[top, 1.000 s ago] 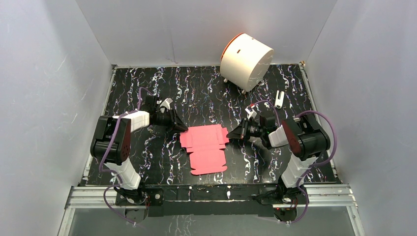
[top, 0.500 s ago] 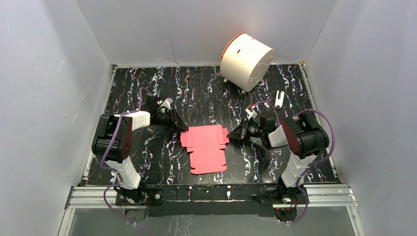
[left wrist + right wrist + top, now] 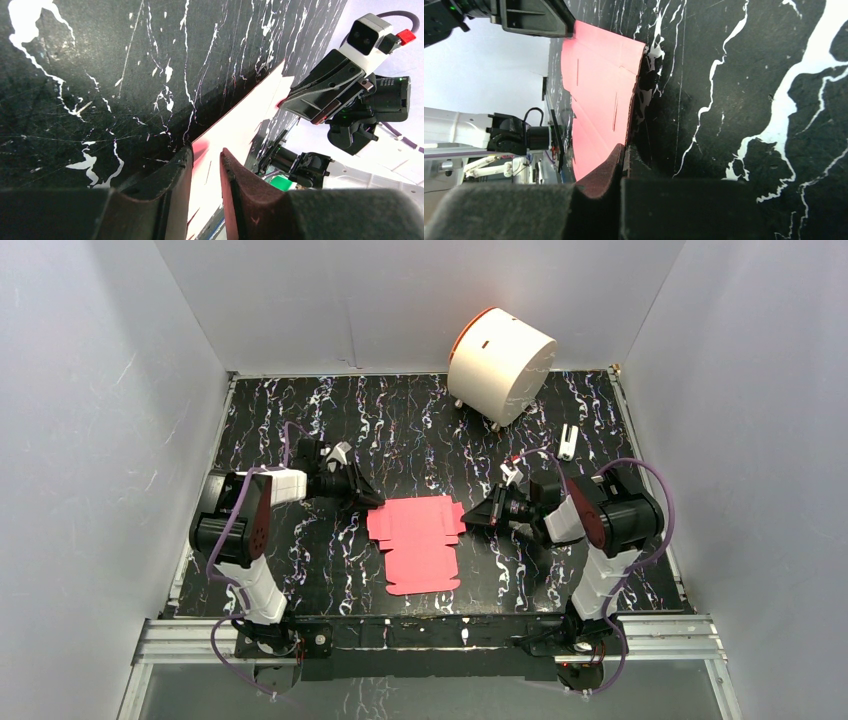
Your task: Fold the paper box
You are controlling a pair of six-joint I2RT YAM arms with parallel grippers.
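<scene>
While my left gripper stands w/ jaws a narrow slit apart, not clamped, a corner of the paper box sits in that slit. The gap looks wider than the thin card, so I read it as straddling, not gripping. My right gripper is clenched tight, pads together, tip touching the sheet's opposite edge; can't tell if a sliver of card is pinched in the seam.

Taking the white drum as ref: the pink-red sheet lies flat & unfolded on the table, well apart from the drum, on the side toward my arm bases. Both tips meet the sheet at its drum-side end, the left tip on the corner farther from the drum, the right tip on the side edge closer to the drum. The sheet's long axis reads as running away from the drum toward my bases, though it's close to square. So neither arm is clearly nearer: both are on it, facing each other across its width.

Judgement: the next move turns on that across-the-width line-up. Left prob. needs to close on its corner and lift that side over toward the right tip, which can serve as hold-down. Risk: thin card slips out of the slit before the jaws bite
</scene>
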